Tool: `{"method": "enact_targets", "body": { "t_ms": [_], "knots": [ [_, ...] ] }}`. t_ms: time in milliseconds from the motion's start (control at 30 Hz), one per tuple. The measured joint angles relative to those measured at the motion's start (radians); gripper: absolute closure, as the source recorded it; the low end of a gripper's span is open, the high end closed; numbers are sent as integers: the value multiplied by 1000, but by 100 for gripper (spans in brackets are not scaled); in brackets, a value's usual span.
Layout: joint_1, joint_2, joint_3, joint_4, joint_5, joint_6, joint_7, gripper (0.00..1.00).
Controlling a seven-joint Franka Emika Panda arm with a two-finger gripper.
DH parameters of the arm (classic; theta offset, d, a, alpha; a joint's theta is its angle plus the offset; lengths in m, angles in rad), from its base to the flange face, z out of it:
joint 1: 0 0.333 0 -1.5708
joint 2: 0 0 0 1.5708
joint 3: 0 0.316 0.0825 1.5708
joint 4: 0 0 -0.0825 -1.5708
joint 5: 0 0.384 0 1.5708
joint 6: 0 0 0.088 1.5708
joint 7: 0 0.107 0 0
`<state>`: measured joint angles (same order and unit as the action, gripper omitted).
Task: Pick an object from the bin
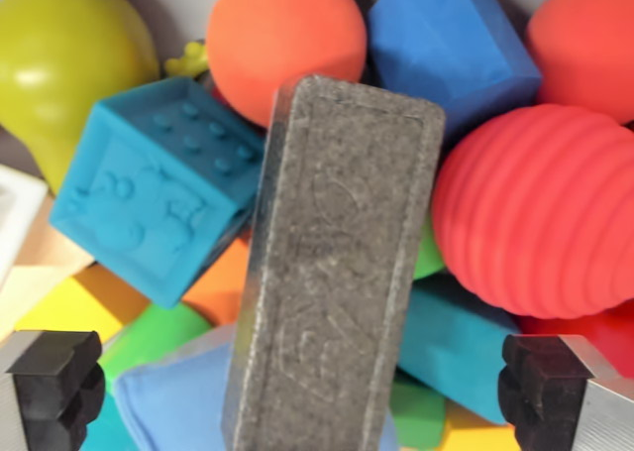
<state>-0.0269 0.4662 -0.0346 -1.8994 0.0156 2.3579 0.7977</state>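
Note:
A long grey block (337,273) with embossed marks lies on top of the pile in the middle of the wrist view, running from the top centre down to the bottom edge. My gripper (307,387) is open, its black left pad (54,382) and right pad (545,382) at the bottom corners, one on each side of the grey block's near end. Neither pad touches the block. Beside it at the wrist view's left sits a teal cube (158,188) with raised dots.
Packed around the block are an orange ball (282,35), a ribbed red ball (540,208), a blue block (451,45), a yellow-green pear shape (64,55), a light blue cushion (173,396) and further coloured pieces underneath.

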Motion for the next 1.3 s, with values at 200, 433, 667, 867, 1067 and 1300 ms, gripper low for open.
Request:
{"method": "enact_targets", "body": {
  "t_ms": [200, 433, 667, 867, 1067, 1300],
  "knots": [
    [-1, 35, 1, -3, 2, 39, -1, 0],
    [-3, 75, 3, -4, 3, 79, -2, 0],
    [-3, 107, 5, -4, 4, 111, -2, 0],
    [-4, 122, 6, -3, 4, 126, -2, 0],
    [-5, 124, 6, -2, 4, 129, -2, 100],
    [-6, 125, 7, -2, 4, 130, -2, 100]
  ]
}}
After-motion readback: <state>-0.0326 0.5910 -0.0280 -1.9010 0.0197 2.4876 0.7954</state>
